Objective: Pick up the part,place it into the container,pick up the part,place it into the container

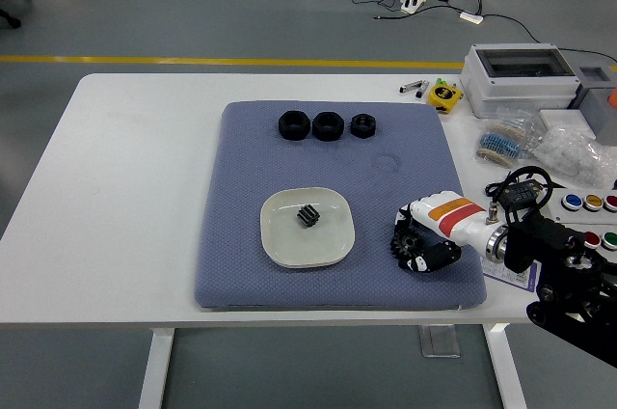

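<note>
Head view, the only one: white table (125, 187) under a blue-grey mat (241, 177); near the mat's middle a white square dish (280, 245), the container, already holding one small black gear (308, 216), so by judgement the first pick and place done. At the mat's near right corner, the right hand (421, 238), white with an orange stripe, fingers (410, 211) curled down over a second black gear (407, 241), thumb below it, closed round the part though not clearly lifted off the mat; whether the grip is firm, impossible to tell. Along the mat's far edge three black nuts (327, 125) in a row, untouched. Left hand nowhere in view. Left to do, as far as judged: raising this second gear, carrying it left to the dish, releasing it beside the first
</note>
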Robot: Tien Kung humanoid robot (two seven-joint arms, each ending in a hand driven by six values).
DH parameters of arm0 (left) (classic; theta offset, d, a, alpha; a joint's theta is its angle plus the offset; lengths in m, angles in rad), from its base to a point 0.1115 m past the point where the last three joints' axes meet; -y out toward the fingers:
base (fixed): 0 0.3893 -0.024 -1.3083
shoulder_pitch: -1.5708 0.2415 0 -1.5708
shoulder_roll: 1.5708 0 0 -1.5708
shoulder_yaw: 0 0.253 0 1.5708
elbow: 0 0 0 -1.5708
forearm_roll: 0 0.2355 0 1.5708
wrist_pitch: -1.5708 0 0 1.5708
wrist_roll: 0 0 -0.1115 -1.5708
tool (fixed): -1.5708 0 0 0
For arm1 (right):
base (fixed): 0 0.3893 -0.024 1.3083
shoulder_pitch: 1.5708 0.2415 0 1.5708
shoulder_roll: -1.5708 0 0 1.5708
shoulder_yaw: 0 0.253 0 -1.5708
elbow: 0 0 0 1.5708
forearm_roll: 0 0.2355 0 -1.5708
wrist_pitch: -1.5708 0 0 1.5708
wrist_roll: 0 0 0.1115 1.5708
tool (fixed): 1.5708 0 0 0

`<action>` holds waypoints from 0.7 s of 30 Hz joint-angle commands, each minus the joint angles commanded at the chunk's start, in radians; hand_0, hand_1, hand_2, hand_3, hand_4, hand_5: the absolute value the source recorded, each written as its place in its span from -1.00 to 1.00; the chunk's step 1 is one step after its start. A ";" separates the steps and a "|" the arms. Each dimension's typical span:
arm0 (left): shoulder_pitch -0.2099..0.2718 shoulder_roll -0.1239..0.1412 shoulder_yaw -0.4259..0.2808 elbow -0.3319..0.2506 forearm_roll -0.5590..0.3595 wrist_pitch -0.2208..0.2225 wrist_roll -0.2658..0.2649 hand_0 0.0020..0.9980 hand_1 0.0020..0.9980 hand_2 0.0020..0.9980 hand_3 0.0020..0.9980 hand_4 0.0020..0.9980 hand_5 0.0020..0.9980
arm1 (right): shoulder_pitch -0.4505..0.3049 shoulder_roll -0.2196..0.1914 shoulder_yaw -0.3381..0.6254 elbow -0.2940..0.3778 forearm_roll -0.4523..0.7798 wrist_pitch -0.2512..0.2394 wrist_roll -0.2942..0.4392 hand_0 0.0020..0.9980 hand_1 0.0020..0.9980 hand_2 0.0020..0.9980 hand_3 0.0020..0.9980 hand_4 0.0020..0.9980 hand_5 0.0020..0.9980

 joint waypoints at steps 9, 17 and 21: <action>0.001 0.000 -0.002 0.000 0.004 0.000 0.001 0.42 0.23 0.27 0.13 0.24 0.41 | 0.004 0.001 -0.001 -0.002 -0.018 -0.005 0.011 -0.62 -0.25 -0.13 -0.08 0.16 -0.61; 0.003 0.000 -0.005 0.000 0.011 0.000 0.003 0.42 0.23 0.27 0.14 0.24 0.41 | 0.015 0.003 0.003 0.033 -0.019 -0.021 0.024 -0.65 -0.27 -0.13 -0.08 0.17 -0.61; 0.006 0.001 -0.008 0.000 0.016 0.000 0.004 0.42 0.23 0.28 0.13 0.24 0.41 | 0.025 0.013 0.015 0.064 -0.015 -0.024 0.023 -0.67 -0.27 -0.14 -0.08 0.23 -0.54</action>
